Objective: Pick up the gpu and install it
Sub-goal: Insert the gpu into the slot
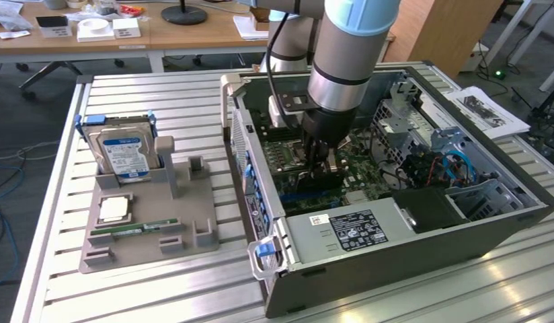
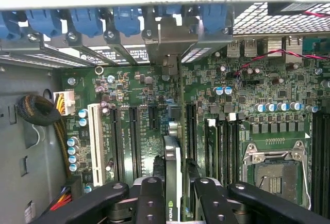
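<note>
Slatted table (image 1: 151, 87) with computer case (image 1: 394, 249), parts tray (image 1: 142, 249)

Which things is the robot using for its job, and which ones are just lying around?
For the job:
- gpu, edge-on at the motherboard
- hand, right at the gpu
- open computer case

Just lying about:
- hard drive
- RAM stick
- CPU chip
- grey holder that they sit on

Silver arm (image 1: 341, 74), pale-blue cap (image 1: 360, 15), black pincer (image 1: 317, 165)
</note>
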Robot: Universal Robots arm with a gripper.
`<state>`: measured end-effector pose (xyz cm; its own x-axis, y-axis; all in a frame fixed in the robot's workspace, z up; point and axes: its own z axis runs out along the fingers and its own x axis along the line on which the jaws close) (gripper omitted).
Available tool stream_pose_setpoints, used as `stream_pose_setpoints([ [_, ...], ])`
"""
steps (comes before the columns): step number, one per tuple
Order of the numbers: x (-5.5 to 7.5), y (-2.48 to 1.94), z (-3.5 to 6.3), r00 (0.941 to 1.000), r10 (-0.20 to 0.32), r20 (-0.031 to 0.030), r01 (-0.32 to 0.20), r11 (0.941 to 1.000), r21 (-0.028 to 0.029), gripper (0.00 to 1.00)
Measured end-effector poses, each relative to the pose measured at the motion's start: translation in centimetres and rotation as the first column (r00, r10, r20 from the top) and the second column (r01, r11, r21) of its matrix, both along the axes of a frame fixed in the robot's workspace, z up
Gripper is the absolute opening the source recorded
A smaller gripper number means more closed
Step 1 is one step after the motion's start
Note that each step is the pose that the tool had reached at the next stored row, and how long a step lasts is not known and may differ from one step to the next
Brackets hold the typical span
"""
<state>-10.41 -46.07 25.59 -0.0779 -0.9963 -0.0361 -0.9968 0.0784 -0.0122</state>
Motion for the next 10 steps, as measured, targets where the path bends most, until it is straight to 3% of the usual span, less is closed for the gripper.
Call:
stream_pose_setpoints([
  [10,0.0,-0.07,-0.02,1.0,0.0,0.0002,0.0,1.0,0.0006,0.27],
])
